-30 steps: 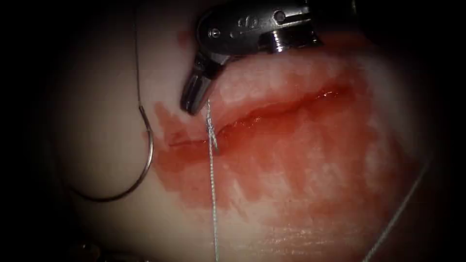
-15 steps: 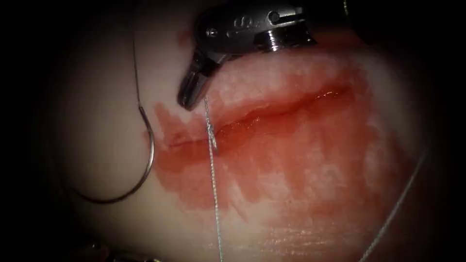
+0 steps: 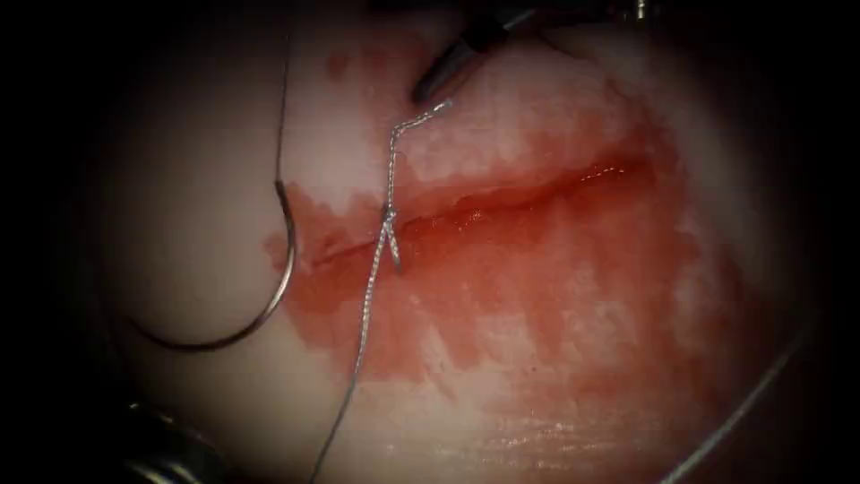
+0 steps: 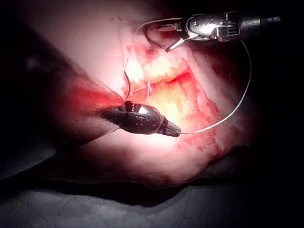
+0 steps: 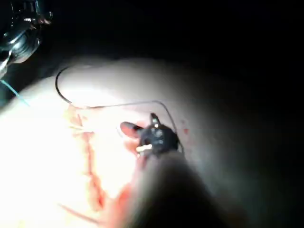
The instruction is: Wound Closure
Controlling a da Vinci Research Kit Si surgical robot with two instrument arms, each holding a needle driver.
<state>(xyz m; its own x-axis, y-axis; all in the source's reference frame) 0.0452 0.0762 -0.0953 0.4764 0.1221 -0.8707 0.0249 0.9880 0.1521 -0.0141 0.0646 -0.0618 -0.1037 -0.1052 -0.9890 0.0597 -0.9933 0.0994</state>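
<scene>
Needle lies free left of the cut: stiff, slick, best gripped mid-curve, we judge. Left tool clamps thread; right tool, we cannot tell.

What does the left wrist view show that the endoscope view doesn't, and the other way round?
Left wrist view: the left tool shut on the thread at its tip, and the right tool with jaws open, holding nothing. Endoscope view: the knot on the cut with a free thread end above it, and the needle lying loose on the tissue, left of the cut, held by neither tool. Shared: the right tool's tip, the cut and the red fluid around it.
</scene>
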